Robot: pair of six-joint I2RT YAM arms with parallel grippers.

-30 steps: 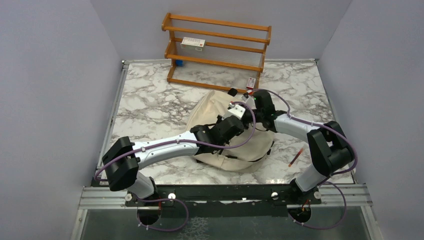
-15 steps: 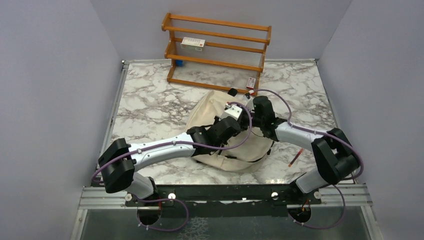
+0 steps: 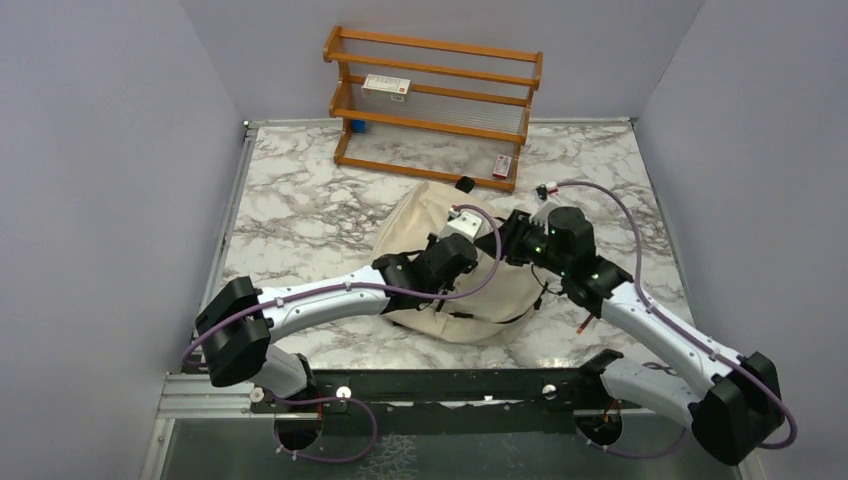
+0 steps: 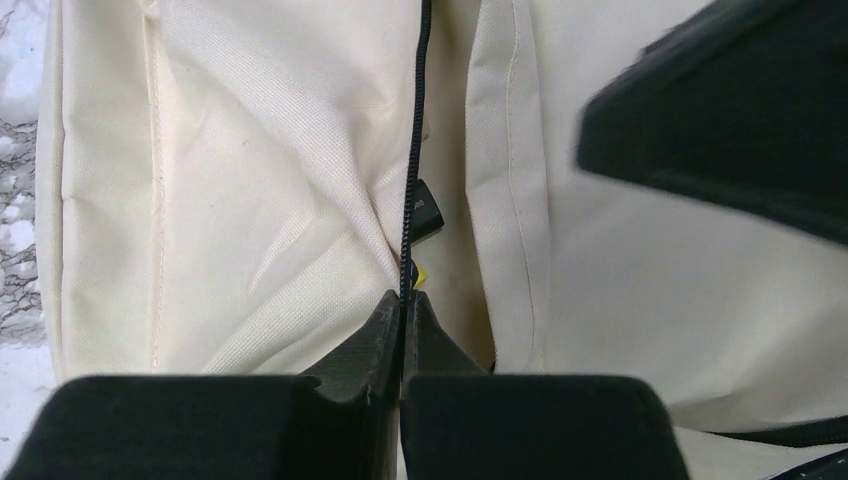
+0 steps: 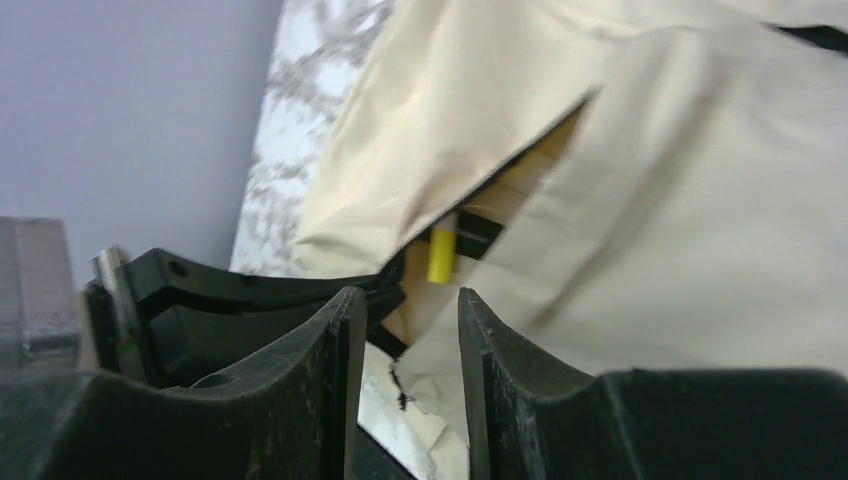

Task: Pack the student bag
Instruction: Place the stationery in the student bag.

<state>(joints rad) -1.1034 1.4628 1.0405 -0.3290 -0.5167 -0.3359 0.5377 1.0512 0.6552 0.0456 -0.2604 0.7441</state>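
Student bag [image 3: 418,215] lies mid-table, on the near side of the wooden rack [image 3: 440,122]. Left gripper [image 4: 403,300] is clenched on its zip edge; right gripper [image 5: 405,300] stands parted, empty. Best hold that edge high, so the mouth gapes.

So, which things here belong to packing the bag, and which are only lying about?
In the job: student bag; left fingers, shut on its zip edge; right fingers, open near its mouth; yellow item inside.
Lying about: wooden rack with a small box; red pen on the table.
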